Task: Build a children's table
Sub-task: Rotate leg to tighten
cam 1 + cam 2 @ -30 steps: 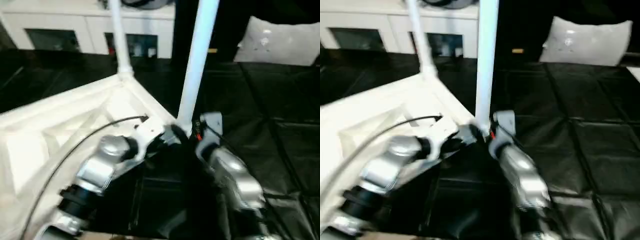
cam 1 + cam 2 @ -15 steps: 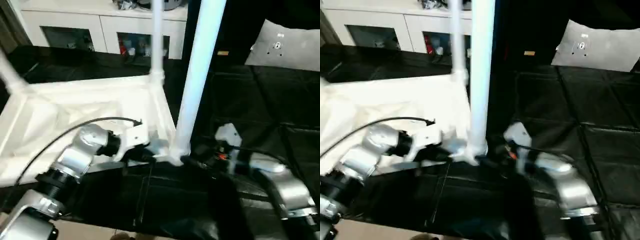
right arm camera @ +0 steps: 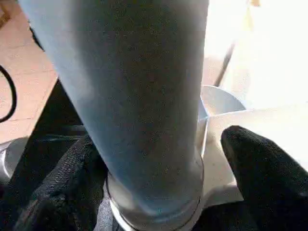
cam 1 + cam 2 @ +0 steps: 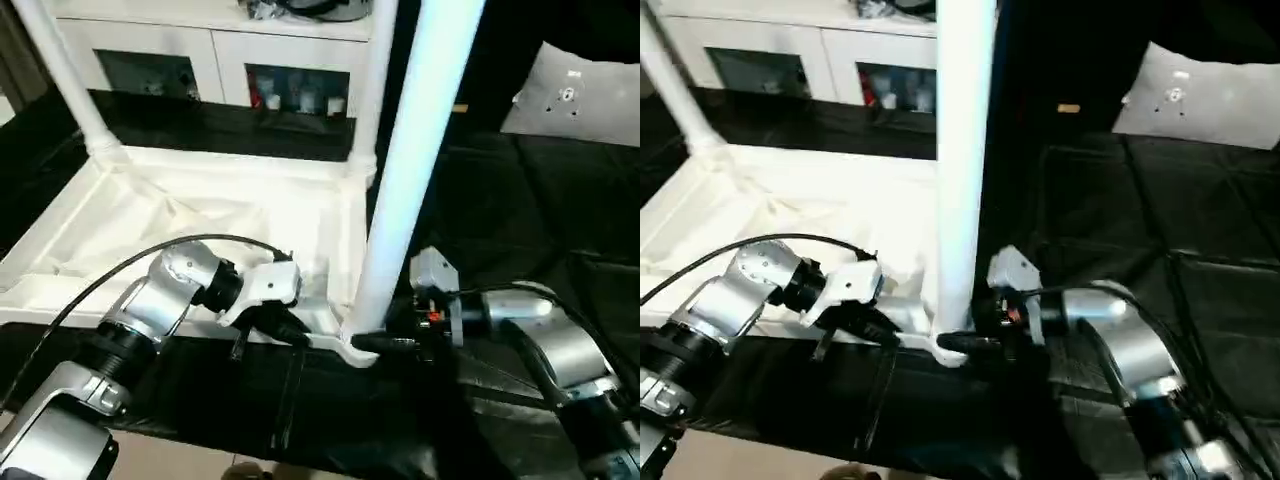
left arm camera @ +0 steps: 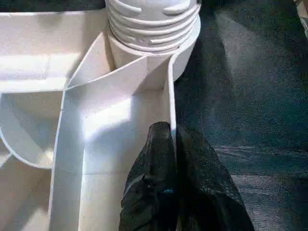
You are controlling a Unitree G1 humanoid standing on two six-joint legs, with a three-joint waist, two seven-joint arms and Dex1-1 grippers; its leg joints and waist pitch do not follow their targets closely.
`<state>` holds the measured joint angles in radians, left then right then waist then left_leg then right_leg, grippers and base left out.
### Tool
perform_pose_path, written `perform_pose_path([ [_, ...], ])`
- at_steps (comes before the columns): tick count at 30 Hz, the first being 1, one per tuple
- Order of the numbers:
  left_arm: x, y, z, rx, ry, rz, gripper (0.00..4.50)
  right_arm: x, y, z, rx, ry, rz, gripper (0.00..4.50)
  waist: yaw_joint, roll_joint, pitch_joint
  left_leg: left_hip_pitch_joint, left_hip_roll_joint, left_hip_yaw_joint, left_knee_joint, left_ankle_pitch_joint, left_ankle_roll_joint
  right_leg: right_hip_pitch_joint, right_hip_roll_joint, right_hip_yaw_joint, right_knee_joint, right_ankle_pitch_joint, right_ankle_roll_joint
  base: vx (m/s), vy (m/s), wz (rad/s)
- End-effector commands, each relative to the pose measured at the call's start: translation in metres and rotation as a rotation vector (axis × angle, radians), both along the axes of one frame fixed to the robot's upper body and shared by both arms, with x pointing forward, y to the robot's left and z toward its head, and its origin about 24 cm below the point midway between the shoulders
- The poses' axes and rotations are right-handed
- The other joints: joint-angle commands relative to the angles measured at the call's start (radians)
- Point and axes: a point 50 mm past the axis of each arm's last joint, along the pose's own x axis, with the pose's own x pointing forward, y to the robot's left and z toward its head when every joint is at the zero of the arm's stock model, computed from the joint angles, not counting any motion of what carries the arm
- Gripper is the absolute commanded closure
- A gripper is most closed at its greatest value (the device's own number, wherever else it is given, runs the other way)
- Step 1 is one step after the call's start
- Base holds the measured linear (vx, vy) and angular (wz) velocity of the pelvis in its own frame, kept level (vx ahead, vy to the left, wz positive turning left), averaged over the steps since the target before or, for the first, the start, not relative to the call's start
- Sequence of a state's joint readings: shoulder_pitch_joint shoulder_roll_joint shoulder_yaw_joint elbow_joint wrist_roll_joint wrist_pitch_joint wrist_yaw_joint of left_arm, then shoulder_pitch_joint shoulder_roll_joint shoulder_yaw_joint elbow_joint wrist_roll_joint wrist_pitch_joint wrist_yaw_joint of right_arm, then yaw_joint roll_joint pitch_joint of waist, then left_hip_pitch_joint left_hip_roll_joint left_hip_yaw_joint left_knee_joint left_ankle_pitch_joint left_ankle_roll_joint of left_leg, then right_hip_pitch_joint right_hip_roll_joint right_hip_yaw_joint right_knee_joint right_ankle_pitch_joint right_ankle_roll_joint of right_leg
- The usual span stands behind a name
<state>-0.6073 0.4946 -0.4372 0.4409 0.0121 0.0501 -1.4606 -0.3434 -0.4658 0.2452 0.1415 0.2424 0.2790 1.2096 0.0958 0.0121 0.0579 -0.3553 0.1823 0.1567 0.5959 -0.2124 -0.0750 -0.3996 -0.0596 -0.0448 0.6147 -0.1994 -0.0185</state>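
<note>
Head views: the table top point(image 4: 200, 215) lies upside down on a black mat point(image 4: 560, 200), ribbed underside up. Three legs stand in its corner sockets: a near leg point(image 4: 410, 170) at the corner closest to the robot, a far-left leg point(image 4: 62, 75) and a far-right leg point(image 4: 368, 95). A white cabinet point(image 4: 200, 65) with glass doors stands behind, and a pale cushion point(image 4: 580, 95) lies off to the right. The left gripper point(image 4: 290, 330) sits at the top's near rim, just left of the near leg. The right gripper point(image 4: 385, 343) reaches in from the right at the foot of that leg.

Left wrist view: the left gripper point(image 5: 173, 144) is clenched on the thin rim wall of the top, one black finger on each side. The threaded base of the near leg point(image 5: 153, 21) sits in its socket just ahead.

Right wrist view: the right gripper's fingers point(image 3: 260, 163) stand wide on either side of the near leg point(image 3: 139, 96); whether they press on it I cannot tell, though a gap seems to show on one side.
</note>
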Motion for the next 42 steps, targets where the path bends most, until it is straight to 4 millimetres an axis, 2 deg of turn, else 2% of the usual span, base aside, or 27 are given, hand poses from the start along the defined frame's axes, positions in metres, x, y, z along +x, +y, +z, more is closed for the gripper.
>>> perform_pose_path([
  [1, -0.001, -0.011, 0.008, -0.006, -0.013, -0.099, 4.5, 0.002, -0.001, 0.0, -0.004, 0.003, 0.005, 0.96, -0.006, 0.002, -0.059, 0.004, 0.046, -0.001, -0.067, -0.088, 0.062, 0.059, -0.077, 0.045, -0.057, -0.031, -0.274, 0.0, 0.0, 0.0],
  [6, 0.0, -0.01, 0.008, 0.0, -0.012, -0.107, 4.5, 0.003, 0.0, -0.001, -0.002, 0.025, 0.025, 1.28, -0.006, 0.0, -0.059, 0.002, 0.044, 0.0, -0.066, -0.088, 0.061, 0.06, -0.077, 0.045, -0.059, -0.042, -0.269, 0.0, 0.0, 0.0],
  [11, 0.0, -0.008, 0.008, 0.004, -0.009, -0.11, 4.5, 0.003, 0.001, -0.003, -0.005, 0.039, 0.038, 1.72, -0.006, 0.003, -0.059, 0.002, 0.045, -0.001, -0.067, -0.089, 0.06, 0.06, -0.077, 0.044, -0.059, -0.043, -0.268, 0.0, 0.0, 0.0],
  [18, 0.001, -0.009, 0.007, -0.02, 0.003, -0.06, 4.5, -0.002, 0.003, -0.007, 0.008, 0.081, 0.044, 1.96, -0.006, 0.005, -0.058, 0.004, 0.046, -0.001, -0.069, -0.096, 0.053, 0.059, -0.076, 0.044, -0.06, -0.05, -0.268, 0.0, 0.0, 0.0],
  [19, 0.003, -0.012, 0.007, -0.045, -0.006, -0.014, 4.5, -0.005, 0.005, -0.008, 0.026, 0.099, 0.023, 1.97, -0.007, 0.007, -0.056, 0.003, 0.046, -0.001, -0.069, -0.099, 0.052, 0.058, -0.076, 0.044, -0.061, -0.047, -0.271, 0.0, 0.0, 0.0],
  [22, 0.004, -0.017, 0.005, -0.071, -0.022, 0.054, 4.5, -0.008, 0.009, -0.011, 0.042, 0.116, -0.018, 1.99, -0.007, 0.004, -0.054, 0.004, 0.047, -0.002, -0.072, -0.118, 0.046, 0.058, -0.078, 0.045, -0.065, -0.081, -0.267, 0.0, 0.0, 0.0],
  [24, 0.011, -0.027, 0.003, -0.138, -0.042, 0.247, 4.5, -0.008, 0.022, -0.02, 0.059, 0.117, -0.181, 1.99, -0.009, 0.004, -0.051, 0.005, 0.051, -0.002, -0.076, -0.127, 0.03, 0.056, -0.078, 0.047, -0.067, -0.097, -0.258, 0.0, 0.0, 0.0],
  [25, 0.011, -0.028, 0.003, -0.14, -0.041, 0.251, 4.5, -0.008, 0.022, -0.021, 0.059, 0.117, -0.185, 1.99, -0.014, 0.003, -0.042, 0.005, 0.046, -0.003, -0.082, -0.176, 0.017, 0.053, -0.077, 0.044, -0.077, -0.19, -0.244, 0.0, 0.0, 0.0],
  [26, 0.012, -0.03, 0.003, -0.16, -0.04, 0.285, 4.5, -0.008, 0.024, -0.023, 0.064, 0.123, -0.214, 1.99, -0.017, 0.002, -0.039, 0.01, 0.043, -0.005, -0.086, -0.229, 0.001, 0.052, -0.08, 0.043, -0.09, -0.327, -0.209, 0.0, 0.0, 0.0],
  [27, 0.012, -0.032, 0.003, -0.169, -0.041, 0.302, 4.5, -0.008, 0.026, -0.024, 0.07, 0.127, -0.238, 2.0, -0.019, 0.001, -0.039, 0.014, 0.042, -0.008, -0.088, -0.249, -0.002, 0.05, -0.083, 0.045, -0.1, -0.407, -0.177, 0.0, 0.0, 0.0],
  [28, 0.013, -0.036, 0.004, -0.191, -0.046, 0.343, 4.5, -0.007, 0.032, -0.026, 0.086, 0.137, -0.295, 2.0, -0.021, 0.001, -0.039, 0.013, 0.045, -0.008, -0.089, -0.244, -0.006, 0.049, -0.083, 0.049, -0.099, -0.404, -0.171, 0.0, 0.0, 0.0],
  [29, 0.017, -0.048, 0.004, -0.235, -0.063, 0.469, 4.5, -0.003, 0.048, -0.032, 0.136, 0.17, -0.467, 2.0, -0.029, 0.001, -0.038, 0.007, 0.045, -0.008, -0.092, -0.236, -0.012, 0.047, -0.081, 0.049, -0.097, -0.386, -0.17, 0.0, 0.0, 0.0],
  [30, 0.019, -0.052, 0.005, -0.246, -0.073, 0.527, 4.5, -0.001, 0.054, -0.034, 0.152, 0.189, -0.535, 2.0, -0.037, 0.001, -0.039, 0.006, 0.042, -0.011, -0.093, -0.238, -0.02, 0.044, -0.082, 0.047, -0.099, -0.395, -0.166, 0.0, 0.0, 0.0],
  [32, 0.023, -0.057, 0.006, -0.259, -0.095, 0.622, 4.5, 0.002, 0.064, -0.036, 0.164, 0.202, -0.627, 2.0, -0.05, -0.001, -0.039, 0.002, 0.04, -0.011, -0.094, -0.224, -0.021, 0.045, -0.079, 0.047, -0.098, -0.386, -0.157, 0.0, 0.0, 0.0],
  [33, 0.024, -0.058, 0.007, -0.264, -0.1, 0.643, 4.5, 0.003, 0.066, -0.037, 0.165, 0.204, -0.647, 2.01, -0.053, 0.001, -0.04, 0.005, 0.038, -0.012, -0.092, -0.226, -0.017, 0.044, -0.079, 0.048, -0.101, -0.38, -0.156, 0.0, 0.0, 0.0],
  [35, 0.028, -0.063, 0.01, -0.277, -0.117, 0.735, 4.5, 0.007, 0.073, -0.038, 0.166, 0.216, -0.731, 2.01, -0.059, 0.005, -0.041, 0.002, 0.037, -0.011, -0.09, -0.218, -0.01, 0.044, -0.076, 0.048, -0.099, -0.345, -0.164, 0.0, 0.0, 0.0],
  [36, 0.03, -0.066, 0.012, -0.286, -0.13, 0.768, 4.5, 0.01, 0.076, -0.038, 0.166, 0.218, -0.768, 2.01, -0.061, 0.003, -0.042, 0.001, 0.036, -0.009, -0.09, -0.21, -0.007, 0.046, -0.076, 0.05, -0.1, -0.332, -0.165, 0.0, 0.0, 0.0],
  [38, 0.032, -0.078, 0.019, -0.316, -0.156, 0.843, 4.5, 0.016, 0.085, -0.038, 0.134, 0.202, -0.851, 2.01, -0.063, 0.007, -0.047, -0.002, 0.034, -0.008, -0.086, -0.162, -0.003, 0.05, -0.074, 0.05, -0.093, -0.261, -0.179, 0.0, 0.0, 0.0],
  [41, 0.03, -0.086, 0.023, -0.329, -0.152, 0.846, 4.5, 0.019, 0.087, -0.036, 0.132, 0.189, -0.901, 2.01, -0.06, 0.005, -0.051, -0.005, 0.032, -0.006, -0.081, -0.111, 0.014, 0.054, -0.073, 0.05, -0.088, -0.177, -0.185, 0.0, 0.0, 0.0],
  [42, 0.028, -0.089, 0.024, -0.331, -0.151, 0.839, 4.5, 0.021, 0.086, -0.034, 0.143, 0.181, -0.922, 2.01, -0.059, 0.01, -0.056, -0.007, 0.032, -0.005, -0.078, -0.073, 0.022, 0.057, -0.071, 0.05, -0.079, -0.101, -0.195, 0.0, 0.0, 0.0],
])
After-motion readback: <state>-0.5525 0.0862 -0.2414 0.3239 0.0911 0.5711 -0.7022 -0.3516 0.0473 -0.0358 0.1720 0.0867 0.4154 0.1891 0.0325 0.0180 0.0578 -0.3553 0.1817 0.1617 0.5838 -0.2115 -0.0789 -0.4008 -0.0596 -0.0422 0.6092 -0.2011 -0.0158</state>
